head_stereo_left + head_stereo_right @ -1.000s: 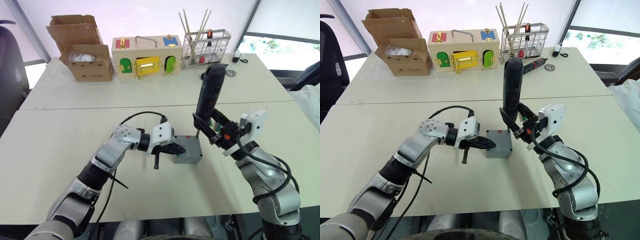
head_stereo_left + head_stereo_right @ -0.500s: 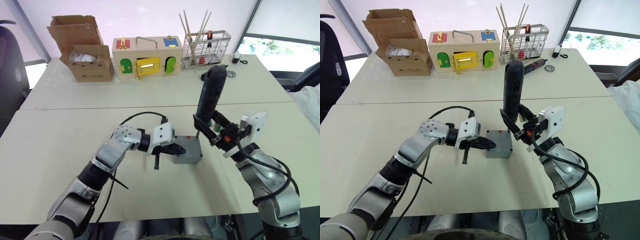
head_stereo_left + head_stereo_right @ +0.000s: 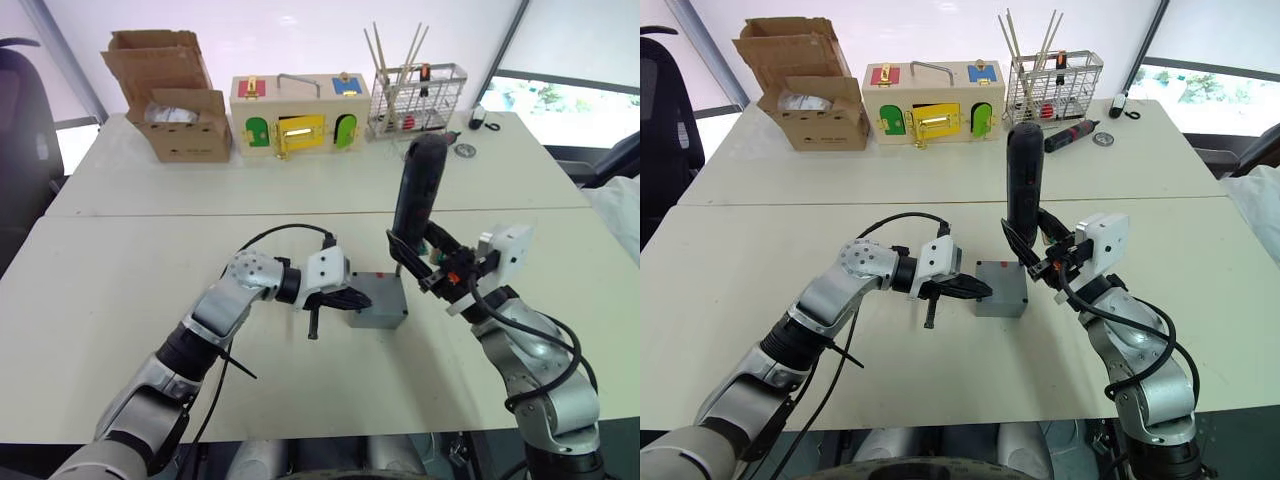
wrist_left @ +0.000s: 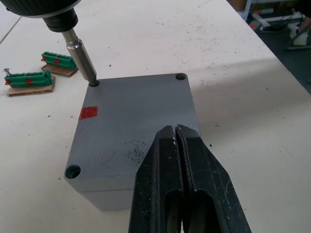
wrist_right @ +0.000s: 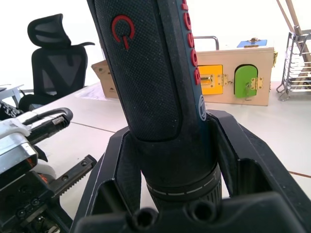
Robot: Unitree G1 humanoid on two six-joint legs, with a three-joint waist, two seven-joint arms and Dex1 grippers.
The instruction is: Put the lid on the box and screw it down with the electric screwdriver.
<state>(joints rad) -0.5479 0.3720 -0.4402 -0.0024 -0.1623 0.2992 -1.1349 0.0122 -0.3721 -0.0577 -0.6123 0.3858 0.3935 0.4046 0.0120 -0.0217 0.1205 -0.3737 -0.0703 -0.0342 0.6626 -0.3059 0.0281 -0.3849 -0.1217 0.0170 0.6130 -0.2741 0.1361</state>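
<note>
Your right fingers (image 5: 165,194) clamped the electric screwdriver (image 3: 1021,185) upright; the left wrist view showed its bit in the lid's (image 4: 136,121) corner hole, left fingers (image 4: 177,165) pressed together, empty.

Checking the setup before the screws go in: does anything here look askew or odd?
Nothing stands out. The lid sits flush and square on the box, the screwdriver stands upright with its bit in a corner hole, and the left gripper, jaws shut, rests on the lid. Two green strips lie beside the box.
</note>
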